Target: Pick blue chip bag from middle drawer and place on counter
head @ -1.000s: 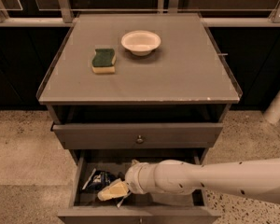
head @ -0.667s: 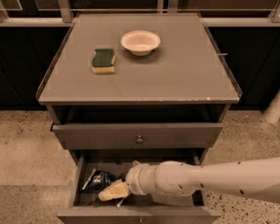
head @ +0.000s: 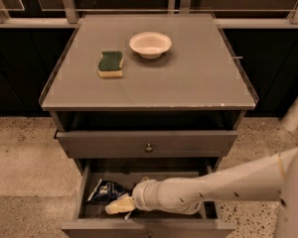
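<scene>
White arm comes in low from the right, likely to clear the knobbed grey drawer front [head: 148, 143] above. Pincer [head: 118, 207] sits inside the wide dark grey middle drawer [head: 82, 195], just beside the wrinkled dark blue foil chip bag [head: 104, 190] on the left of the floor; contact unclear. Pincer state: cannot tell. Matte grey worktop [head: 188, 78] offers its bare front for the drop; green-yellow sponge [head: 111, 64] and white bowl [head: 150, 44] sit rearward.

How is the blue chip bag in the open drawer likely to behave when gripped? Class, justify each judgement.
Probably floppy: the blue chip bag looks wrinkled, so it may crumple. Its glossy foil could be slippery. The hand sits beside it inside the middle drawer.
</scene>
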